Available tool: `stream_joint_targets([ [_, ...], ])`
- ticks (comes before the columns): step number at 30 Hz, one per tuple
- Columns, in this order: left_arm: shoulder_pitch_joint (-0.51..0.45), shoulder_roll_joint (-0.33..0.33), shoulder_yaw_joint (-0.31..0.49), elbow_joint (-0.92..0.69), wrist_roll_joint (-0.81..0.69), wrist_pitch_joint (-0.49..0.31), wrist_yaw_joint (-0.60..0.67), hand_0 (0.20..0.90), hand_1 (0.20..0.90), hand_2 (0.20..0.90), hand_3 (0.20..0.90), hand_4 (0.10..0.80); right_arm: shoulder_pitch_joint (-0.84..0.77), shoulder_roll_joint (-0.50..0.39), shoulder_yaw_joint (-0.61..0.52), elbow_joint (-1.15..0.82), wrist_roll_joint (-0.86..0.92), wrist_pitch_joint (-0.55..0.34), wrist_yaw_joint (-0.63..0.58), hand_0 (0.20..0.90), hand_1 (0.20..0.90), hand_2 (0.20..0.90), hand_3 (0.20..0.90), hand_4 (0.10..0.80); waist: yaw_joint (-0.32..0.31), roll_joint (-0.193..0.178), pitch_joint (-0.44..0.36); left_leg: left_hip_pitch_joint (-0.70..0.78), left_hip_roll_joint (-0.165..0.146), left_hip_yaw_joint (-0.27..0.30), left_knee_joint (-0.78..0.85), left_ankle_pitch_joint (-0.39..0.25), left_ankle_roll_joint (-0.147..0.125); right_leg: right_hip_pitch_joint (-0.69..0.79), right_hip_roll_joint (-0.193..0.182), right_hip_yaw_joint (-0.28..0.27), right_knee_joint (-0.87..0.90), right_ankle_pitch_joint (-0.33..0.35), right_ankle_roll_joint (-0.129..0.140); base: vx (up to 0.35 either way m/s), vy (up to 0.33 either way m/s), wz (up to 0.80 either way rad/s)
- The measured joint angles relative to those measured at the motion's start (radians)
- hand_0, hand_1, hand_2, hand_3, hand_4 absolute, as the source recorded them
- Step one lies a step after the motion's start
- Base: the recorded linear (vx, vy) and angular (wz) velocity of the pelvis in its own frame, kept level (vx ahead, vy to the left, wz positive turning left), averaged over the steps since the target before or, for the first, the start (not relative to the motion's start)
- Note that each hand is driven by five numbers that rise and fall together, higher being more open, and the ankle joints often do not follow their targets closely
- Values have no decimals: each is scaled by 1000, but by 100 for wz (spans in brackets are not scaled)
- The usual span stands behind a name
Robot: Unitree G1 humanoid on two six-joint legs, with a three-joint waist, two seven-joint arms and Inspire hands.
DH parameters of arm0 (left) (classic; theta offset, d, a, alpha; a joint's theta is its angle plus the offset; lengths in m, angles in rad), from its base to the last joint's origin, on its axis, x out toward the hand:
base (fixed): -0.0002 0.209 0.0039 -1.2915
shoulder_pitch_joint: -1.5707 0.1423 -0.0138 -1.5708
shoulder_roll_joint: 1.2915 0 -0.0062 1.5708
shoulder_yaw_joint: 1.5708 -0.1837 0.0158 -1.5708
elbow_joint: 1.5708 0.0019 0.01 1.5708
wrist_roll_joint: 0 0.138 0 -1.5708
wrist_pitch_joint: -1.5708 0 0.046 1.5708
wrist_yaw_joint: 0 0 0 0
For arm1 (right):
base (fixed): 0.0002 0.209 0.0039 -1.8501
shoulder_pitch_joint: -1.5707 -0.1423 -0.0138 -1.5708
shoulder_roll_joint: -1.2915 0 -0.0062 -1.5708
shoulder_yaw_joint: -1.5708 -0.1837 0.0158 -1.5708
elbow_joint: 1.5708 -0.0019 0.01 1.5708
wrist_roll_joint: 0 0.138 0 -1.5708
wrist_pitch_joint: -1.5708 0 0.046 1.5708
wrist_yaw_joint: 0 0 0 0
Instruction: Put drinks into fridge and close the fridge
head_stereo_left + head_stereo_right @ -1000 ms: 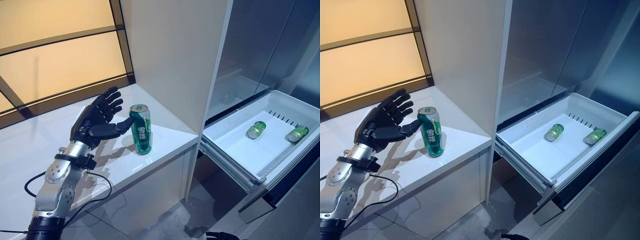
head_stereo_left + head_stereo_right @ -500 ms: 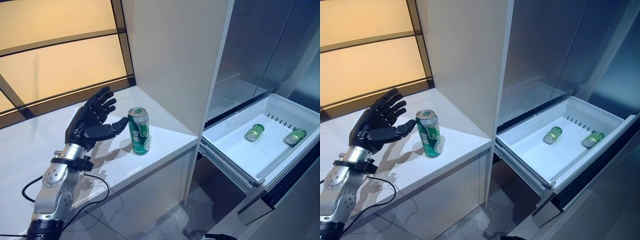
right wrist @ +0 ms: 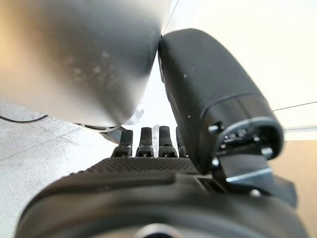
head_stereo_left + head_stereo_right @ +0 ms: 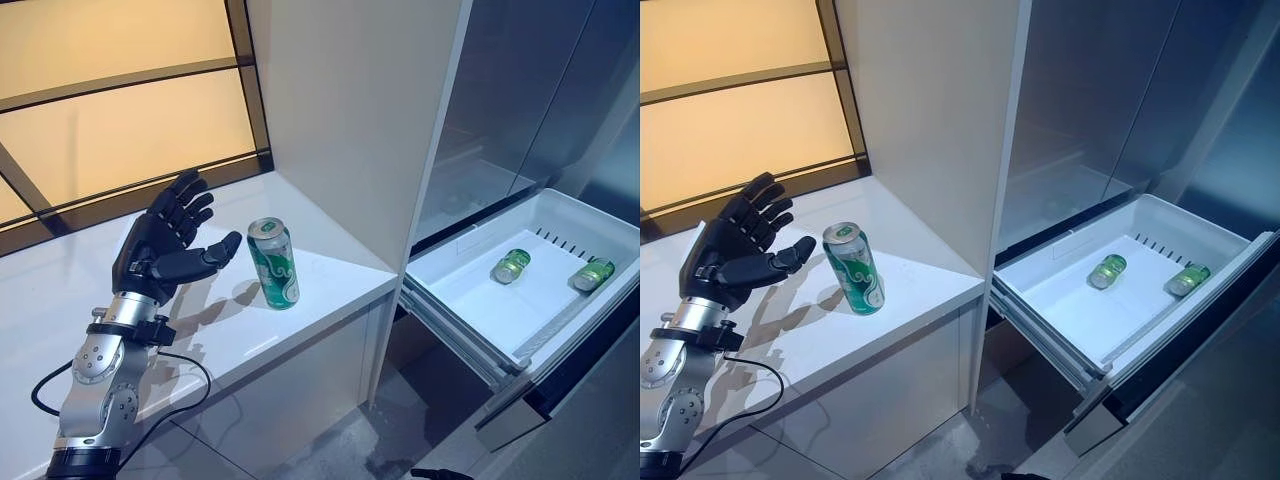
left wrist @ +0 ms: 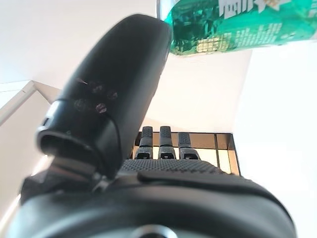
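A green can (image 4: 273,264) stands on the white counter (image 4: 300,310), not yet stowed; the left hand (image 4: 165,240) hovers beside it, fingers spread, clear of it. Two cans (image 4: 511,265) (image 4: 594,273) lie in the open fridge drawer (image 4: 470,300). The right hand (image 3: 163,168), fingers straight, holds nothing.

Green drink can on white counter (image 5: 233,25): only part shows in left wrist view, cut by top edge, thumb covers one end. Two small green cans in white fridge drawer (image 4: 511,264): too small to tell more. Dark right hand (image 3: 163,198): close and blurry in right wrist view, fingertips barely show. Open fridge drawer (image 4: 560,330): cut by right edge.
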Motion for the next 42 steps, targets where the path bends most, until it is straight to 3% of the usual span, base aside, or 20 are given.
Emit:
stream_joint_targets([
  [6, 0, 0, 18, 0, -17, -8, -2, 900, 900, 900, 900, 800, 1, 0, 0, 0, 0, 1, 0, 900, 900, 900, 900, 800, 0, 0, 0, 0, 0, 0, 1, 0, 0, 0, 0, 0, 0, 0, 0, 0, 0, 0],
  [10, 0, -11, 34, -6, -119, -3, -95, 900, 900, 900, 900, 800, 1, 0, 0, 0, 0, 1, 0, 900, 900, 900, 900, 800, 1, 0, 0, 0, 0, 0, 1, 0, 0, 0, 0, 0, 0, 0, 0, 0, 0, 0],
  [18, 0, -26, 12, -37, -169, 109, -233, 900, 900, 900, 900, 800, 0, 0, 0, 0, 0, 1, 0, 900, 900, 900, 900, 800, -5, 1, -1, 0, 0, 0, 1, 0, 0, 0, 0, 0, 0, 0, 0, 0, 0, 0],
  [25, 0, -26, -34, -40, -164, 173, -236, 900, 900, 900, 900, 800, -1, -1, 0, -1, 1, 1, 0, 900, 900, 900, 900, 800, -8, 6, 2, 1, 0, 0, 1, 0, 0, 0, 0, 1, 0, 0, 0, 0, 0, 0],
  [42, 0, -6, -41, -40, -117, 219, -233, 900, 900, 900, 900, 800, -1, -4, 0, -1, 1, 3, 0, 900, 900, 900, 900, 800, -8, 8, 3, 3, -1, 3, 0, 0, 0, 0, 0, 4, 0, 2, -2, 7, 0, 0],
])
